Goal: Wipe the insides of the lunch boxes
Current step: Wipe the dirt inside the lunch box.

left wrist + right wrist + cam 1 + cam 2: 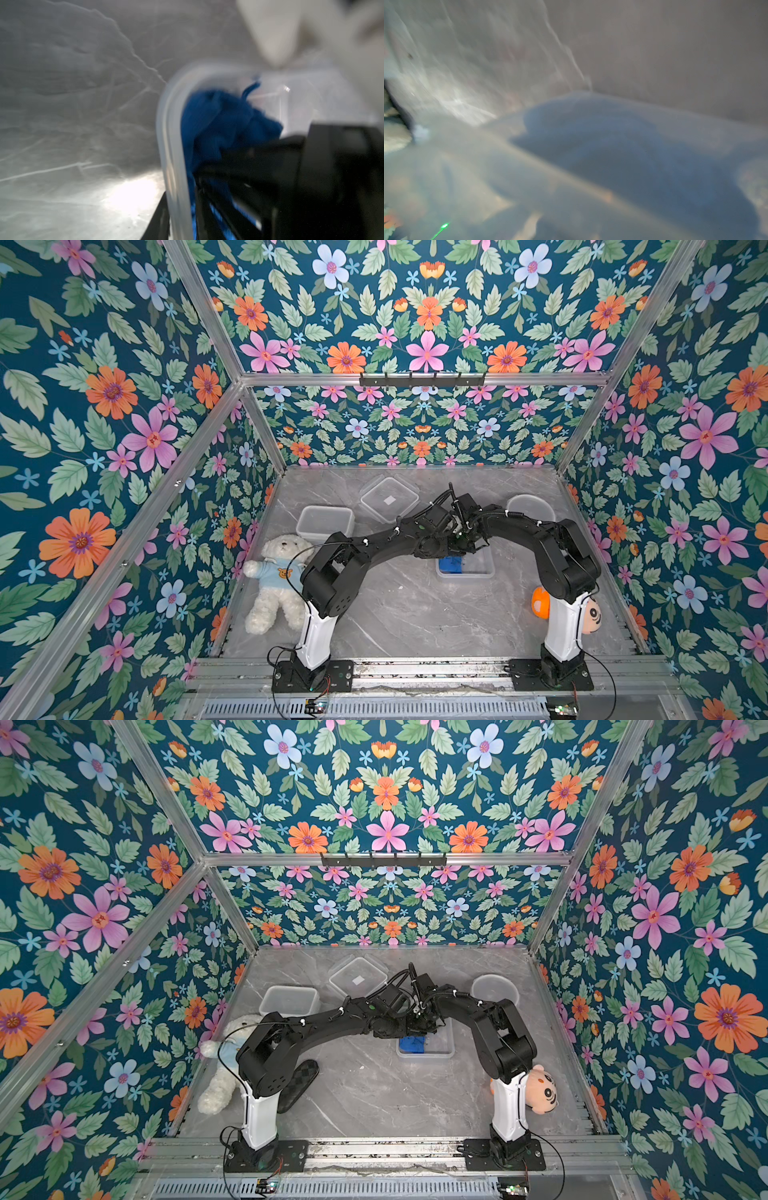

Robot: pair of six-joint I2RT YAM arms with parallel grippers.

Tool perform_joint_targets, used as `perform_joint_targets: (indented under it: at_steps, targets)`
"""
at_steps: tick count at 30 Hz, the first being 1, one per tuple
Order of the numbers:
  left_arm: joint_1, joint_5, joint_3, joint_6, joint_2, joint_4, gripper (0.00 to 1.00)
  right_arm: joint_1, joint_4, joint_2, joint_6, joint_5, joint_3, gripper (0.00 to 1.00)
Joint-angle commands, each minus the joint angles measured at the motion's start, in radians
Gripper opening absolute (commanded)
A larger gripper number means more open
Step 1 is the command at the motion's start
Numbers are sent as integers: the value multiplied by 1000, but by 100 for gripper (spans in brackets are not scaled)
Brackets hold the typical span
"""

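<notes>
Jaws of the left gripper (214, 166) are nearly closed around the side wall of a clear lunch box. A blue cloth sits bunched up inside the lunch box (166, 128), pressed against its side wall. In both top views this lunch box stands on the gray desk (395, 614), near the middle, under the spot where the two black arms meet, and the cloth fills the left part of the box. Jaws of the right gripper (469, 542) are closed, right over the same box. The arms hide them from above, and the right wrist view is too blurry to tell what they touch. A rectangle lunch box (325, 522) stands farther back on the left, and a round lunch box (531, 508) stands farther back on the right. Both are well apart from the tips of the arms. Between them at the back lies a flat clear square lid (389, 499). A white teddy bear (276, 580) lies on the desk beside the left arm.
</notes>
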Motion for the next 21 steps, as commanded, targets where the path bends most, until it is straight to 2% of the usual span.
perform_joint_targets:
  at_steps: [1,5,10,15,16,18,21]
  targets:
    - [8,-20,1,-4,5,30,24,19,-83,-70,27,-36,-96,0]
    - [9,-21,0,-9,5,32,24,37,-135,-146,15,68,-183,0]
    - [9,-28,-4,-13,-1,28,23,41,-238,-206,-22,218,-202,0]
    - [9,-23,-6,-14,-9,27,22,44,-348,-230,-40,556,-158,0]
    - [9,-19,-6,-17,-9,27,22,44,-347,-225,-40,587,-142,0]
    - [8,-5,-9,-26,-9,35,21,44,-325,-196,-37,608,-93,0]
    - [6,9,-22,-43,-14,50,19,48,-292,-99,-21,570,13,0]
